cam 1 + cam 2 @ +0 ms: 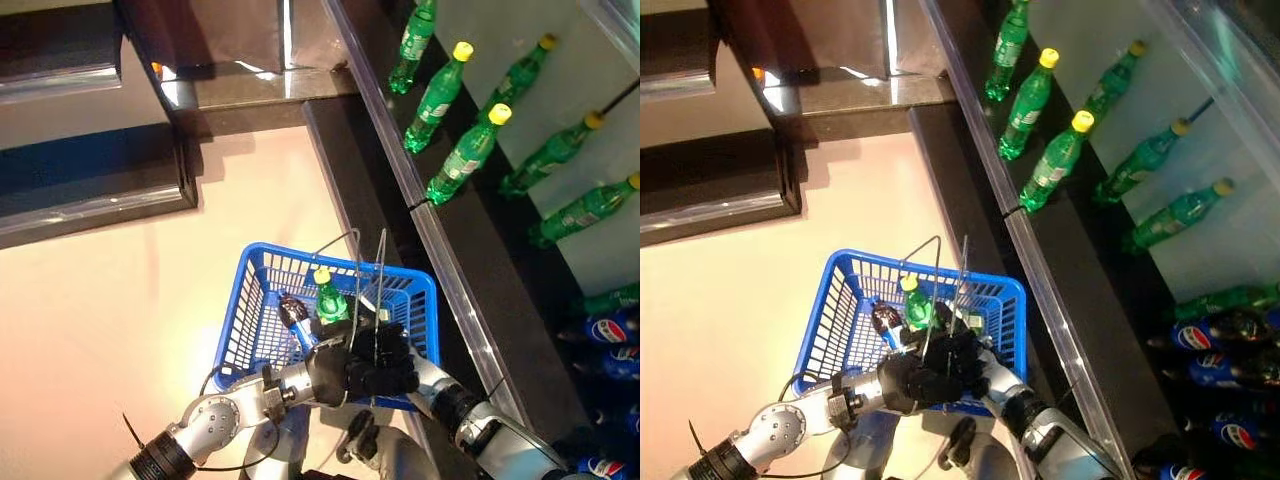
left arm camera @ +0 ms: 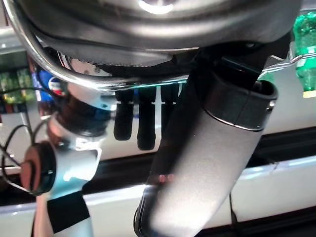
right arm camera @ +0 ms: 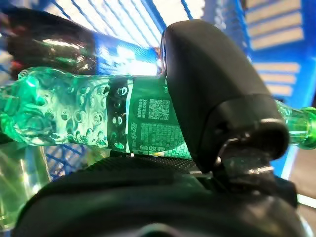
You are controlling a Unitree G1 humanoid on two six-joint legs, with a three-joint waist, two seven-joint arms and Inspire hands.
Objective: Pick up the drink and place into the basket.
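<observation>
Green bottle (image 3: 98, 123) gripped in right hand (image 1: 385, 360) inside blue basket (image 1: 250, 330), beside a dark bottle (image 1: 292, 310). Left hand (image 1: 335, 372) curled on the basket's wire handle (image 1: 345, 275).

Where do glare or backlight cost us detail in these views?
Left eye view: a bright glare streak lies on the dark counter beyond the blue basket. Right wrist view: light through the basket wall backlights the green bottle, and the thumb of the right hand covers its middle. Left wrist view: highlights on the chrome handle under the left hand.
</observation>
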